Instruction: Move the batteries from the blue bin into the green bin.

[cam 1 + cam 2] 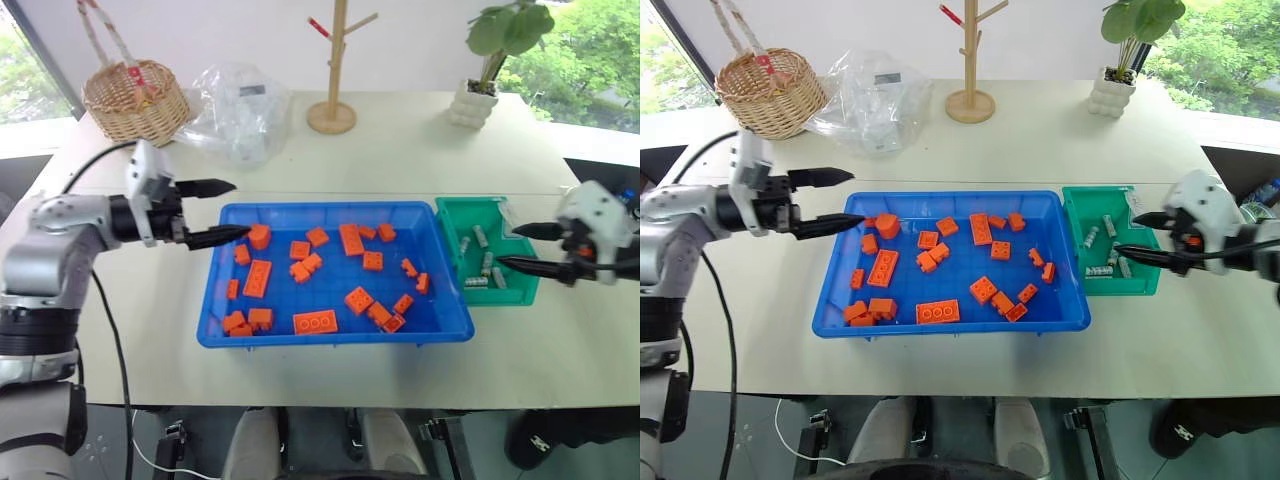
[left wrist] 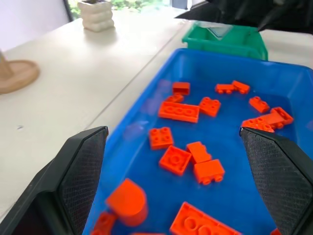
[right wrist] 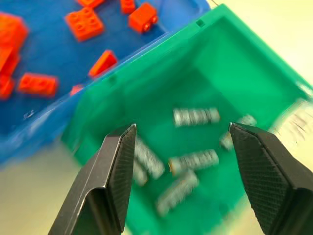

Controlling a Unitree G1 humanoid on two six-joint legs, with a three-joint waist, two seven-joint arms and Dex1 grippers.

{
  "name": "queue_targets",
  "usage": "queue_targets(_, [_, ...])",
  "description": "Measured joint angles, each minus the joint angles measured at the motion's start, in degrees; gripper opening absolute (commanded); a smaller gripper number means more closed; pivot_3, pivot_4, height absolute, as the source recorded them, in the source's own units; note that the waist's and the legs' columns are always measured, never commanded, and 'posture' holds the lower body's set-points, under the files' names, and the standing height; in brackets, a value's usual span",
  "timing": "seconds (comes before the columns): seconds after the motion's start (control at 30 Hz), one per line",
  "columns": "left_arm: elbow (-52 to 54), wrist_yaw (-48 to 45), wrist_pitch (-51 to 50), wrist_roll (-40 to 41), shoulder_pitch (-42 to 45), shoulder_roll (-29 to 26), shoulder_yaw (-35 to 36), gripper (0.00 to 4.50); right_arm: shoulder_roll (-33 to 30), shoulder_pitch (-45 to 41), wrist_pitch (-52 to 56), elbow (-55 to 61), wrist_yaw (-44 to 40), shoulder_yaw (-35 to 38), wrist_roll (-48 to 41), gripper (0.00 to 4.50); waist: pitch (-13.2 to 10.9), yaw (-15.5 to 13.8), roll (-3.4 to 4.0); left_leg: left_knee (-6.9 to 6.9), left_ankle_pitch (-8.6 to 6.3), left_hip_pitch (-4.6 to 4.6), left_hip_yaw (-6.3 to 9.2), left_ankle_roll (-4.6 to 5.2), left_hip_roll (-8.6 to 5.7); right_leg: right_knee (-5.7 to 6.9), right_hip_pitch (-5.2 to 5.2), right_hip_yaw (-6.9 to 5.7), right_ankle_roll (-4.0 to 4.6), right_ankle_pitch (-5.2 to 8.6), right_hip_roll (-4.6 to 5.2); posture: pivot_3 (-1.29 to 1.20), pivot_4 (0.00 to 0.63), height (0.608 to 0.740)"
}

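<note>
Batteries (image 1: 487,265) all lie in the green bin (image 1: 470,212), six or so silver cylinders scattered on its floor; right wrist view shows them loose, some touching, none upright. Green bin sits just beside the right end of the blue bin (image 1: 330,208), walls near touching.

Blue bin holds orange bricks (image 1: 257,277) and nothing silver that I can spot in either head view or the left wrist view. A battery could hide under a brick or against the near wall, can't rule that out, but none is visible.

Right gripper (image 1: 522,247) hovers at the outer side of the green bin, above its rim, fingers spread apart with nothing between them. Released, empty. Pointing inward over the batteries.

Left gripper (image 1: 228,211) at the left end of the blue bin, lower finger over the rim near a rounded brick (image 1: 260,236), upper finger above it. Jaws wide, empty, touching nothing as far as I can tell.

Judgement: task looks done or nearly so, transfer complete for every battery in view. What's left is at most a check of the blue bin for a hidden one, then pulling both arms clear. Bricks stay put, they are not part of the job
</note>
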State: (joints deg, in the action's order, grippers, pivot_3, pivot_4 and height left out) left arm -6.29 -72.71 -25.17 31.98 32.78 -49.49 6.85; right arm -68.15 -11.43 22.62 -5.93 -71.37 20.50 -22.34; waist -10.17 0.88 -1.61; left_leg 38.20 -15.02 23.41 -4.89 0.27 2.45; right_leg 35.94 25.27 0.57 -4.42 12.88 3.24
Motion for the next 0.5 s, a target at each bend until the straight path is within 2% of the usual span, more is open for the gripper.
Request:
queue_targets(0.1, [-1.6,-2.8,-0.3,0.1,0.0,-3.1,1.3,4.50,-1.8,-1.2,-8.1,-11.7,-5.0,2.4,0.6,3.06,0.0,0.2,0.00,-0.01,0.00,-0.07,-0.03,0.00,0.03,0.05,-0.01,0.01,0.04,0.01,-0.03,0.00,0.150,0.736])
queue_targets(0.27, [-2.2,-8.7,-0.8,0.7,-1.4,-8.7,2.7,4.50,-3.1,-4.5,-19.0,-30.1,-10.8,1.7,3.1,3.06,0.0,0.3,0.06,-0.06,0.00,-0.07,-0.07,0.00,0.05,0.09,0.07,0.03,0.05,0.02,-0.04,0.00,0.150,0.736])
queue_targets(0.5, [-2.2,-10.5,-0.7,0.6,-1.4,-10.7,3.5,4.50,-2.6,-7.9,-20.1,-33.1,-14.5,0.3,3.0,3.06,0.0,0.2,0.14,-0.03,0.00,-0.09,-0.11,-0.01,0.05,0.12,0.06,0.10,0.05,0.01,-0.02,0.00,0.150,0.736])
